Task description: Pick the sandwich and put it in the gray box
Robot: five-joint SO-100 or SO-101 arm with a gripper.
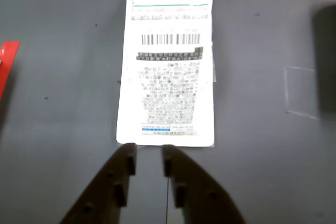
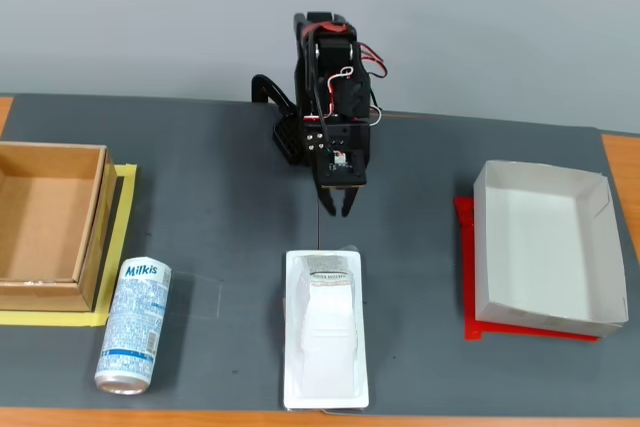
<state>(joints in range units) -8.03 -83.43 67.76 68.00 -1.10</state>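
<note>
The sandwich (image 2: 325, 329) is a flat white plastic package lying lengthwise on the dark mat near the front edge. In the wrist view the sandwich (image 1: 167, 66) shows a printed label with a barcode. My gripper (image 1: 149, 157) is just short of its near end, fingers a small gap apart and empty. In the fixed view my gripper (image 2: 338, 205) hangs above the mat behind the package. The gray box (image 2: 545, 247) is a shallow white open box on a red sheet at the right, empty.
A brown cardboard box (image 2: 45, 222) sits on yellow tape at the left. A blue-white Milkis can (image 2: 135, 322) lies in front of it. A red sheet edge (image 1: 6, 61) shows at the left of the wrist view.
</note>
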